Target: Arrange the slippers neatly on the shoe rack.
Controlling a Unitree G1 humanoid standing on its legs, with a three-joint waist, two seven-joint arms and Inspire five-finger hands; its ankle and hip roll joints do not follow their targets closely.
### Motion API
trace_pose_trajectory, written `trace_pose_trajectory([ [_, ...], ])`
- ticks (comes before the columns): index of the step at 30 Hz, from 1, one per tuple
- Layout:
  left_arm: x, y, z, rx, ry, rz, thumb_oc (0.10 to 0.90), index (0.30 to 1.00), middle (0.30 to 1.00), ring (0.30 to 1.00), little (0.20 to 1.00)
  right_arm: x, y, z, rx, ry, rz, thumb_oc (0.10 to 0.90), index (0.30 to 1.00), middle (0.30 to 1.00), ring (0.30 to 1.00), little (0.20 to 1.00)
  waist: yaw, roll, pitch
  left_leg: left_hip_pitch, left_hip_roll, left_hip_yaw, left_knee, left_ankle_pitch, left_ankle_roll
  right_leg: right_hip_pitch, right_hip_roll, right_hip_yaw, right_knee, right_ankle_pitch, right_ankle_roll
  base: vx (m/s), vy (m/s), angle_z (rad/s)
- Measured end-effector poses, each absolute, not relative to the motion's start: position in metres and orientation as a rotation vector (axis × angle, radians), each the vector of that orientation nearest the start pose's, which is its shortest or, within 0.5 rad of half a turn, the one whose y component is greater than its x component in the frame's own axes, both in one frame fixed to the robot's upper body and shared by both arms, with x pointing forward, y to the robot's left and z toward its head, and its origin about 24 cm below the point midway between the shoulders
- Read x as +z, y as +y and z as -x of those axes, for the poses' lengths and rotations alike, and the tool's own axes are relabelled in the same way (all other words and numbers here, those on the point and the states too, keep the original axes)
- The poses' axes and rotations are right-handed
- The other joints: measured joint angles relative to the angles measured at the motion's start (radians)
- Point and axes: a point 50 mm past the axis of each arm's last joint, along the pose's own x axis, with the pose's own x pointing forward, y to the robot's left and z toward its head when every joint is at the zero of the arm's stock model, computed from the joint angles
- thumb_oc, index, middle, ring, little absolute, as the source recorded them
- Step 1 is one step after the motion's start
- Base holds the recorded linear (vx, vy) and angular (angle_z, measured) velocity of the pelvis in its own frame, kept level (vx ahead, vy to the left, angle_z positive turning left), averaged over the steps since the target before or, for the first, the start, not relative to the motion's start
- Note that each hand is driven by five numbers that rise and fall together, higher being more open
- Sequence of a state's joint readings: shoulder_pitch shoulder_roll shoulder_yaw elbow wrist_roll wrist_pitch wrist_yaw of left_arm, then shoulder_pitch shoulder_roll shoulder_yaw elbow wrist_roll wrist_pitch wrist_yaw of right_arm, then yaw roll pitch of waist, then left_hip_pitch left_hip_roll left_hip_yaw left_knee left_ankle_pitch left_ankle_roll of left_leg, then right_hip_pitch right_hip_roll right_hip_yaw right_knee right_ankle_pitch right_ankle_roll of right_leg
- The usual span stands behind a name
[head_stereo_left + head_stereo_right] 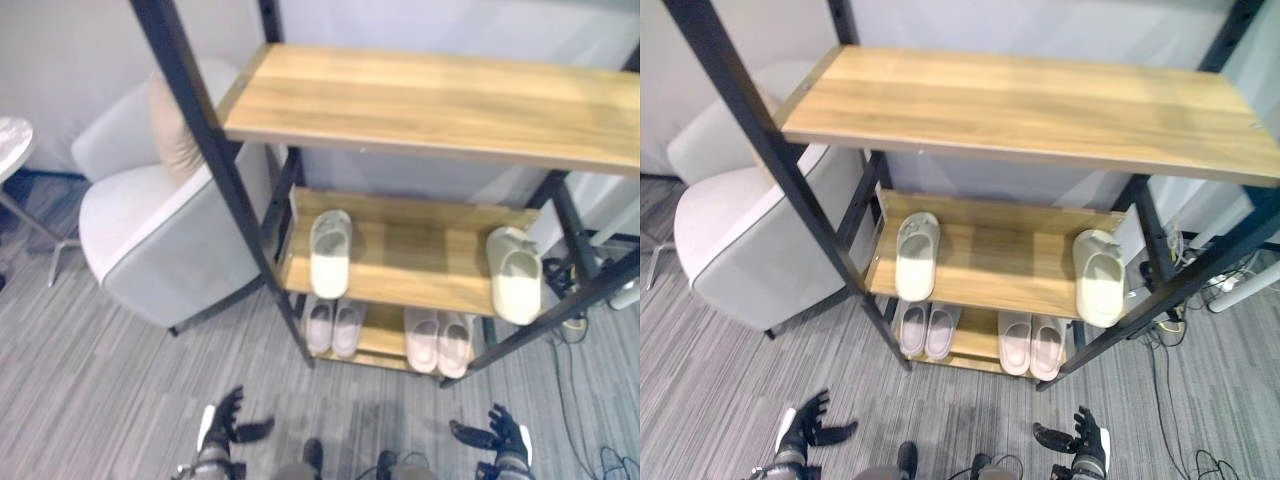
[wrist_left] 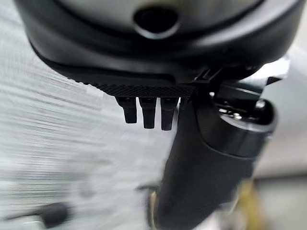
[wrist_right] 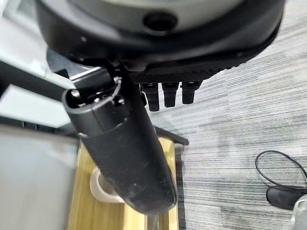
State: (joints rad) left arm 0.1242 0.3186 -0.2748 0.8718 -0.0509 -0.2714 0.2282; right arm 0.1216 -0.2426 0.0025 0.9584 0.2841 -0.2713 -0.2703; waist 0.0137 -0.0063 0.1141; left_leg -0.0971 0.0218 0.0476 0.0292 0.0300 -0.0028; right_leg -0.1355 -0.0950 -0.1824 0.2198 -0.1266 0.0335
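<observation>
**Fingers loose on both hands, slippers lying on the rack**

The fingers of the left hand [image 1: 222,420] are relaxed and a little spread, and they hold nothing. The right hand [image 1: 503,436] is the same, with its fingers loose and empty. Both hands are low over the grey carpet [image 1: 90,400], in front of the shoe rack [image 1: 420,100] and well apart from it.

On the middle shelf [image 1: 415,255] lie two cream slippers. One cream slipper [image 1: 330,252] lies near the left end of this shelf. The other cream slipper [image 1: 515,273] lies at the right end, a bit turned, and its front passes over the shelf edge.

On the bottom shelf [image 1: 378,335] there are two pairs side by side: a pale pair [image 1: 334,325] at the left and a pinkish pair [image 1: 440,340] at the right.

The top shelf is bare wood. A grey armchair [image 1: 150,230] stands to the left of the rack, just beside its black post.
</observation>
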Motion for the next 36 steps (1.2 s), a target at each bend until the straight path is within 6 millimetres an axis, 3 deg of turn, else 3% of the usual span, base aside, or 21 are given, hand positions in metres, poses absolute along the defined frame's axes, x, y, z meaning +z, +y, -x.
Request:
trace_pose_trajectory([
  [1, -0.119, 0.228, -0.129, 0.054, 0.701, -0.436, 0.8, 0.9, 0.9, 0.9, 0.9, -0.129, -0.261, -0.11, -0.544, 0.78, 0.104, 0.8, 0.9, 0.9, 0.9, 0.9, 0.0, 0.005, -0.002, 0.022, 0.005, 0.005, -0.03, 0.012, -0.002, 0.018, 0.005, 0.0, -0.024, 0.005, 0.004, 0.12, -0.077, -0.21],
  [2, -0.102, 0.224, -0.122, -0.083, 0.595, -0.501, 0.8, 0.9, 0.9, 0.9, 0.9, -0.131, -0.266, -0.101, -0.589, 0.81, 0.094, 0.8, 0.9, 0.9, 0.9, 0.9, -0.004, 0.011, -0.025, 0.07, 0.012, 0.007, -0.098, 0.035, -0.005, 0.061, 0.025, 0.007, -0.093, 0.036, 0.007, 0.02, -0.052, -0.13],
  [4, -0.08, 0.218, -0.135, -0.174, 0.465, -0.533, 0.8, 0.9, 0.9, 0.9, 0.9, -0.134, -0.282, -0.079, -0.653, 0.876, 0.11, 0.8, 0.9, 0.9, 0.9, 0.9, 0.0, 0.038, -0.051, 0.086, 0.01, 0.004, -0.109, 0.038, -0.005, 0.105, 0.031, 0.003, -0.149, 0.067, 0.01, 0.02, -0.107, 0.01],
  [8, -0.028, 0.217, -0.166, -0.335, 0.257, -0.527, 0.8, 0.9, 0.9, 0.9, 0.9, -0.136, -0.293, -0.064, -0.713, 0.933, 0.07, 0.8, 0.9, 0.9, 0.9, 0.9, -0.01, 0.082, -0.077, 0.108, 0.008, 0.002, -0.11, 0.038, -0.006, 0.189, 0.038, -0.001, -0.27, 0.126, 0.016, 0.01, -0.058, 0.02],
  [12, -0.002, 0.19, -0.19, -0.443, 0.131, -0.378, 0.8, 0.9, 0.9, 0.9, 0.9, -0.144, -0.288, -0.049, -0.79, 0.981, -0.084, 0.8, 0.9, 0.9, 0.9, 0.9, -0.013, 0.12, -0.098, 0.116, 0.006, 0.0, -0.115, 0.04, -0.01, 0.216, 0.04, -0.007, -0.307, 0.148, 0.019, -0.03, -0.025, 0.02],
  [15, 0.01, 0.169, -0.194, -0.556, 0.079, -0.275, 0.8, 0.9, 0.9, 0.9, 0.9, -0.147, -0.283, -0.043, -0.784, 0.999, -0.132, 0.8, 0.9, 0.9, 0.9, 0.9, -0.018, 0.138, -0.108, 0.115, 0.006, -0.004, -0.115, 0.042, -0.02, 0.217, 0.04, -0.016, -0.313, 0.145, 0.022, 0.01, -0.023, 0.07],
  [19, 0.023, 0.129, -0.195, -0.719, 0.016, -0.127, 0.8, 0.9, 0.9, 0.9, 0.9, -0.152, -0.275, -0.031, -0.765, 1.054, -0.141, 0.8, 0.9, 0.9, 0.9, 0.9, -0.04, 0.142, -0.11, 0.117, 0.006, -0.008, -0.115, 0.043, -0.024, 0.223, 0.041, -0.02, -0.313, 0.148, 0.023, 0.0, -0.011, 0.05],
  [23, 0.037, 0.104, -0.209, -0.823, -0.049, -0.114, 0.8, 0.9, 0.9, 0.9, 0.9, -0.154, -0.271, -0.031, -0.731, 1.075, -0.137, 0.8, 0.9, 0.9, 0.9, 0.9, -0.054, 0.141, -0.11, 0.117, 0.006, -0.006, -0.115, 0.045, -0.023, 0.222, 0.04, -0.017, -0.31, 0.155, 0.024, 0.01, -0.016, -0.05],
  [29, 0.067, 0.086, -0.243, -0.801, -0.234, -0.332, 0.8, 0.9, 0.9, 0.9, 0.9, -0.154, -0.268, -0.035, -0.699, 1.077, -0.12, 0.8, 0.9, 0.9, 0.9, 0.9, -0.063, 0.137, -0.107, 0.115, 0.005, -0.005, -0.115, 0.06, -0.015, 0.214, 0.04, -0.014, -0.308, 0.159, 0.024, 0.01, -0.006, 0.0],
  [36, 0.068, 0.076, -0.27, -0.722, -0.284, -0.504, 0.8, 0.9, 0.9, 0.9, 0.9, -0.153, -0.27, -0.047, -0.697, 1.048, -0.123, 0.8, 0.9, 0.9, 0.9, 0.9, -0.069, 0.137, -0.107, 0.108, 0.007, 0.006, -0.115, 0.055, -0.019, 0.197, 0.041, 0.006, -0.313, 0.161, 0.023, 0.02, -0.009, -0.07],
])
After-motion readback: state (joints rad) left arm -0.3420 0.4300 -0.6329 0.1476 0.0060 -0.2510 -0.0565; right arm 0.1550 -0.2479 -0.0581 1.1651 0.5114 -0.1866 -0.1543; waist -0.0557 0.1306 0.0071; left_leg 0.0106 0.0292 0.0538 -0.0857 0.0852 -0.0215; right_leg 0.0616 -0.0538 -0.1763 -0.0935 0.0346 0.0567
